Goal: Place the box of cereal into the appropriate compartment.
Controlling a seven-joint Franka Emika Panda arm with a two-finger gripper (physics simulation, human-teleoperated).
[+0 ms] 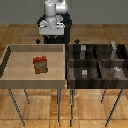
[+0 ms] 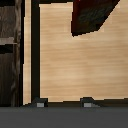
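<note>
The box of cereal is seen standing upright on the floor of the light-wood tray, untouched. The gripper is held beyond the tray's far wall, so the box lies nearer than the fingers. These are spread apart and hold nothing.

Around me a wood-plank floor spreads under even light; a light-wood tray and a dark brown bin stand on thin metal legs
</note>
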